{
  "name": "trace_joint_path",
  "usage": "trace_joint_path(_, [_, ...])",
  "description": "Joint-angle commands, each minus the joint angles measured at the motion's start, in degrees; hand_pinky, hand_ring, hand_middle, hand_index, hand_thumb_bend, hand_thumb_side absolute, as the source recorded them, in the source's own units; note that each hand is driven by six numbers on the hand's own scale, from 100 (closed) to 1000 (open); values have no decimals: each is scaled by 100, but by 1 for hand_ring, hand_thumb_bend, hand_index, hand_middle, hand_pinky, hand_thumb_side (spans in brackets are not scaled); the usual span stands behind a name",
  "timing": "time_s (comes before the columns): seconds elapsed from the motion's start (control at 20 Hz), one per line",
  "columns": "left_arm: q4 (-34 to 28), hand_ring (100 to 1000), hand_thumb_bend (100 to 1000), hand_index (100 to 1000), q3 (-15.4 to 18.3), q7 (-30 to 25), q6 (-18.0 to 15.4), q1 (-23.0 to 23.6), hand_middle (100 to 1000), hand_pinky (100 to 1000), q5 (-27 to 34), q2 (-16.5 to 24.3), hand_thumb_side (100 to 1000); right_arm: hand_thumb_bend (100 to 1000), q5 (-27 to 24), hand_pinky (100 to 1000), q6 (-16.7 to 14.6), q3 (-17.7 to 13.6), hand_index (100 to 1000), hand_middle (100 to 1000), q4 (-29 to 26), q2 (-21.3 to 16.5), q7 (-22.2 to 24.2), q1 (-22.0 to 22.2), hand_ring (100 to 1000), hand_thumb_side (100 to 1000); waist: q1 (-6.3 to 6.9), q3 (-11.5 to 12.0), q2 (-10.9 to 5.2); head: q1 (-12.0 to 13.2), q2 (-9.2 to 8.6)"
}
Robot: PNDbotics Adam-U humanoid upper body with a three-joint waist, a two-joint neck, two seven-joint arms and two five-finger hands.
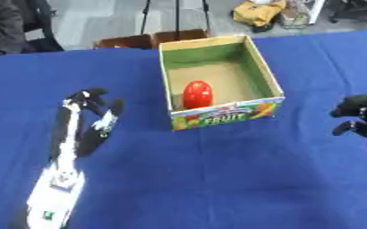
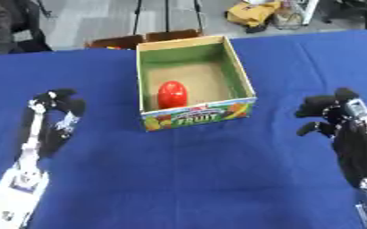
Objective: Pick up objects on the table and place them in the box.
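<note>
An open cardboard box (image 1: 261,67) with a "FRUIT" label on its front stands on the blue table, just beyond the middle. A red egg-shaped object (image 1: 198,94) lies inside it, near the front wall. My left hand (image 1: 92,117) hovers above the table at the left, fingers relaxed and holding nothing, well clear of the box. At the right edge, level with the box's front, my right hand (image 2: 333,115) hovers with its fingers curled and nothing in them. No loose object shows on the cloth.
The blue tablecloth (image 1: 218,179) covers the whole surface. Beyond the table's far edge are brown boxes (image 1: 151,40), a stand's legs, and a yellow bundle (image 1: 258,11) on the floor.
</note>
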Motion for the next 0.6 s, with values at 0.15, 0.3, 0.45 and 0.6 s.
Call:
trace_joint_path(0.15, [-354,475,664,738,-167,231,-177,234,518,720,512,56,913,100,15,468,-10,3,674,592,-94,-66,35,-32,649,965,-29,16,-108,28,82])
trace_joint_path(0.3, [-381,475,665,739,-171,205,-222,289,518,720,806,87,916,100,18,468,-11,1,674,592,-93,-64,35,-33,648,965,-42,35,-111,33,84])
trace_joint_path(0.45, [-403,475,666,738,-159,153,-267,315,517,720,1105,127,917,100,21,468,-10,-3,674,592,-91,-59,27,-27,649,967,-48,38,-103,31,80])
trace_joint_path(0.6, [-418,475,665,739,-146,90,-304,327,517,720,1401,166,919,100,26,467,-12,-2,674,592,-94,-57,29,-26,649,967,-57,41,-96,30,81])
